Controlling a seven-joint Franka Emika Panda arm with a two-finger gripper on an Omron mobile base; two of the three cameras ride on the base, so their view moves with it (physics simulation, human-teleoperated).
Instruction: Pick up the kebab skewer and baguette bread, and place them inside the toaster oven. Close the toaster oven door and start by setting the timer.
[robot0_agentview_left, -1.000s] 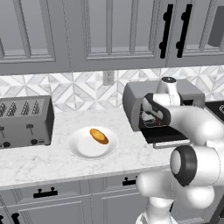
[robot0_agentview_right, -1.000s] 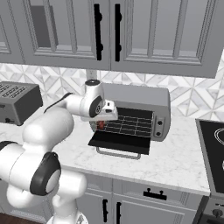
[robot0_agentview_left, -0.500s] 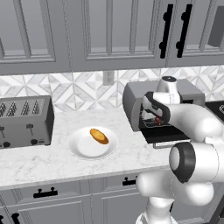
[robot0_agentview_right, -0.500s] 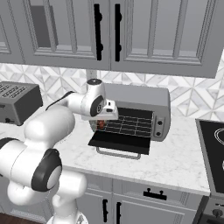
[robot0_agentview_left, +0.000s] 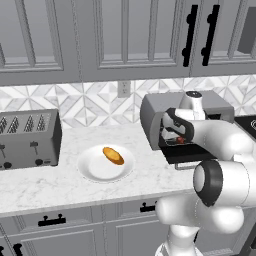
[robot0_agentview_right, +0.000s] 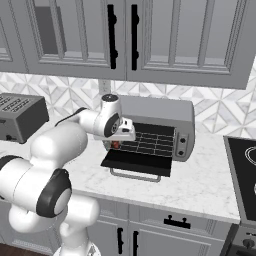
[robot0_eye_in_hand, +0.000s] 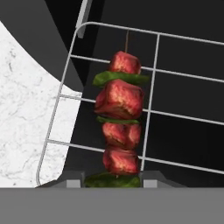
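Marble counter under grey cabinets, tiled backsplash behind. Oven sits on the counter with its door dropped flat open, wire rack exposed. Gripper is at the oven mouth, left end of the rack, just above the open door; in the right base view it's at. Fingers are clamped on the skewer at its near end; red meat chunks and green bits stick out from the tips over the rack wires. Can't tell if the skewer is touching the rack or held just above it. Bread lies on the white plate left of the oven, well apart from it. Slot toaster at far left
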